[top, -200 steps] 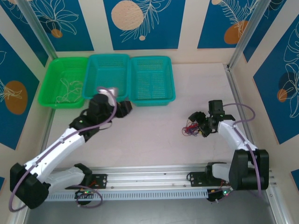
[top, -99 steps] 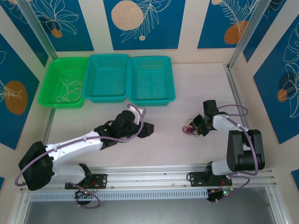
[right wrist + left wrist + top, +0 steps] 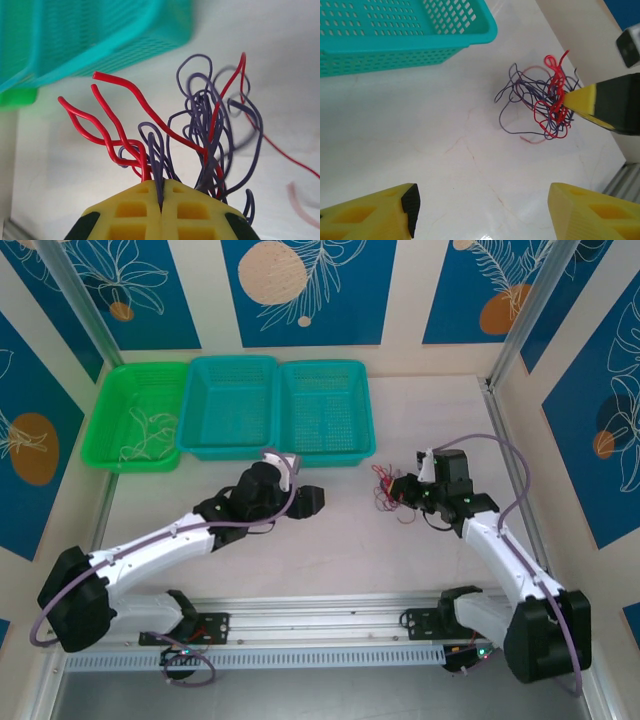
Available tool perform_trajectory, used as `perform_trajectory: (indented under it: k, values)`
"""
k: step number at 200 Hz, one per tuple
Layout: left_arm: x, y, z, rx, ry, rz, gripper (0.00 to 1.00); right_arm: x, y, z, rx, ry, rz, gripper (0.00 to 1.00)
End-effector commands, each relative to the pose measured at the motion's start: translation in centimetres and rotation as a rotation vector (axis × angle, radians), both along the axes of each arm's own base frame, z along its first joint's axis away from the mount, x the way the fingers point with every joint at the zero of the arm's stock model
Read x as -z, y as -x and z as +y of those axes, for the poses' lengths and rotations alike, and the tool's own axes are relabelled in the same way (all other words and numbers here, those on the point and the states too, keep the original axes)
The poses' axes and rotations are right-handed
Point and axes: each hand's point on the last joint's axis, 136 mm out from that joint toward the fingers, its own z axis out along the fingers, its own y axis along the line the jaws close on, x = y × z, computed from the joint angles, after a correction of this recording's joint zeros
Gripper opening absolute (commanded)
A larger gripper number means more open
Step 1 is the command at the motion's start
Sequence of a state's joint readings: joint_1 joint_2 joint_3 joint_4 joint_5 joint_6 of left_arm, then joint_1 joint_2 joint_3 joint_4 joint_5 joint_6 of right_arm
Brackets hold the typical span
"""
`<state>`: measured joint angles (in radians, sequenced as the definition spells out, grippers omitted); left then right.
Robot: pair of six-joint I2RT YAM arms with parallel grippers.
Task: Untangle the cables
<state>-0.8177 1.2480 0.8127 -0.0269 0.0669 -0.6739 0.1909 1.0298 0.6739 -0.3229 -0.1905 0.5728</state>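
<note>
The cables (image 3: pixel 384 490) hang as one loose tangle above the surface (image 3: pixel 330 560), just in front of the rightmost teal basket (image 3: pixel 325 410) and well right of centre. The right gripper (image 3: pixel 405 490) holds them: in the right wrist view its gripper (image 3: pixel 161 192) is pressed together with a bundle of strands pinched at the very tips, and a red wire (image 3: pixel 125 145) and a dark wire (image 3: pixel 200 115) fan upward from the pinch. In the left wrist view the tangle (image 3: pixel 540 107) spreads away from that yellow fingertip, and its outer loops appear to hang above the surface. A faint pale strand (image 3: pixel 532 140) lies at the tangle's near edge; its identity cannot be confirmed. The left gripper (image 3: pixel 308 502) hangs near the tangle on its left side, apart from it, with fingers spread wide and nothing between them (image 3: pixel 482 200). Pale strands also lie in the green basket (image 3: pixel 112 455). Assessment: the wires are very thin, light and limp. They will offer no resistance to a pull, will spring into new loops and will slip readily from a shallow pinch. The knot is densest beside the right fingertip, where red and dark cross repeatedly. The best hold for the left gripper is judged to be a single free outer loop, such as the dark one on the tangle's left margin, taken deep between the pads and drawn away slowly. Risk: a hasty pull tightens the knot.
</note>
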Motion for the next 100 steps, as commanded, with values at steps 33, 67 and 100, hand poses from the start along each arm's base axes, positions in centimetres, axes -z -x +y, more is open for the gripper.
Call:
perform_trajectory:
  k: [33, 67, 100]
  values:
    - [0.6, 0.4, -4.5, 0.104, 0.221, 0.191, 0.7, -6.2, 1.7, 4.1, -0.2, -0.178, -0.153, 0.0]
    - [1.1, -0.3, -5.4, 0.044, 0.388, 0.256, 0.69, -8.3, 2.3, 4.8, -0.216, -0.266, -0.174, 0.0]
    - [1.4, -0.4, -7.2, 0.083, 0.458, 0.312, 0.7, -9.6, 2.6, 5.4, -0.235, -0.334, -0.172, 0.0]
